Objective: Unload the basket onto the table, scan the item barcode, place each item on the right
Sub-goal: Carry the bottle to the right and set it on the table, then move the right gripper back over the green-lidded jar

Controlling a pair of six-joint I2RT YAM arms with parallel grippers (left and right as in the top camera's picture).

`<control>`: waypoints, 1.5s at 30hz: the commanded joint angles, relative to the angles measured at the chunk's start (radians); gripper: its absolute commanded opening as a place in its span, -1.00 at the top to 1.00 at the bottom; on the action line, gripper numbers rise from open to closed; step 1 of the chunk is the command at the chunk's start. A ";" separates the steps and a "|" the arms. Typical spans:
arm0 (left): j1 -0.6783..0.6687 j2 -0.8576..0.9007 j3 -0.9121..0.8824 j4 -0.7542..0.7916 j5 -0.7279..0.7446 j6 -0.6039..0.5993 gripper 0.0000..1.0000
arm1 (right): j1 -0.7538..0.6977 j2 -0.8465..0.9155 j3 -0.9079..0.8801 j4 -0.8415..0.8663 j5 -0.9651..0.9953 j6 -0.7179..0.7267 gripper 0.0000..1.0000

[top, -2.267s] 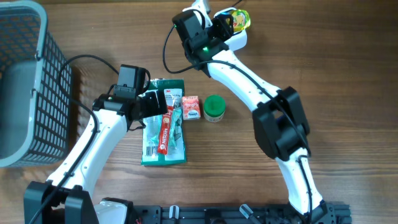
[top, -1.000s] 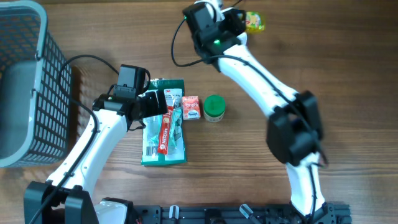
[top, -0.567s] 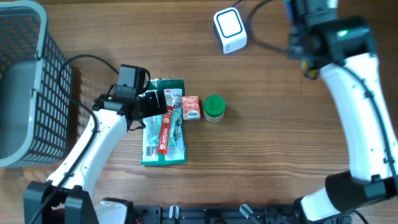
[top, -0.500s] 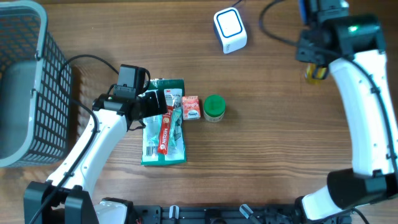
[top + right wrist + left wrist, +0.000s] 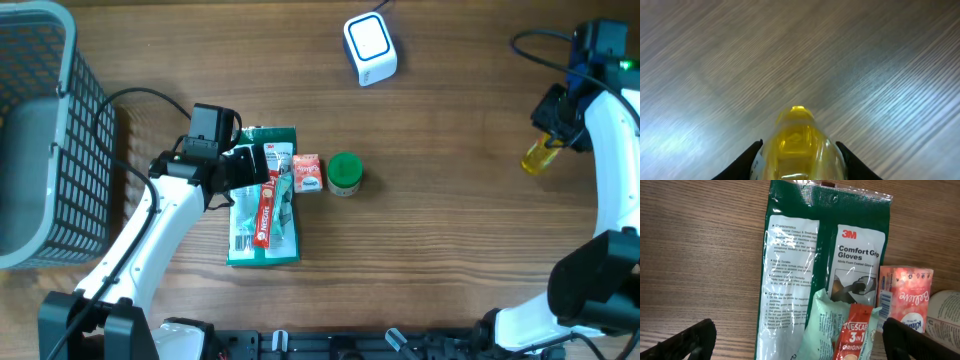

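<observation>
Right gripper (image 5: 799, 162): fingers pinching a yellow bottle (image 5: 538, 158) from both sides, jaws partly closed around its body. In the overhead view the bottle sits at the right edge of the frame, about mid-height, held slantwise with its free end toward the lower left. It is held clear of the worktop (image 5: 450, 250).

Scanner (image 5: 370, 47): white housing with a blue-rimmed face, top centre of the overhead view, well apart from the bottle.

Left gripper (image 5: 800, 339): fingers spread wide, holding nothing, hanging over a pile of goods left of centre.

Pile: a green 3M gloves packet (image 5: 795, 280) lies flat. A mint-coloured pouch (image 5: 822, 325) lies on it, with a red Nescafé sachet (image 5: 852, 332) on top. A pink tissue pack (image 5: 308, 172) lies just beside the packet's right edge. A green-lidded jar (image 5: 345, 172) stands just beside the tissue pack.

Grey mesh basket (image 5: 60, 150): far left of the overhead frame.
</observation>
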 commanded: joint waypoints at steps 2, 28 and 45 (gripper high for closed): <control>0.002 -0.016 0.016 0.000 -0.009 -0.013 -1.00 | -0.052 0.005 -0.099 0.091 0.000 0.080 0.88; 0.002 -0.016 0.016 0.000 -0.009 -0.013 -1.00 | -0.061 -0.014 -0.201 0.219 0.000 0.013 -0.42; 0.002 -0.016 0.016 0.000 -0.009 -0.013 -1.00 | 0.035 -0.227 -0.074 -0.044 -0.634 -0.373 -0.64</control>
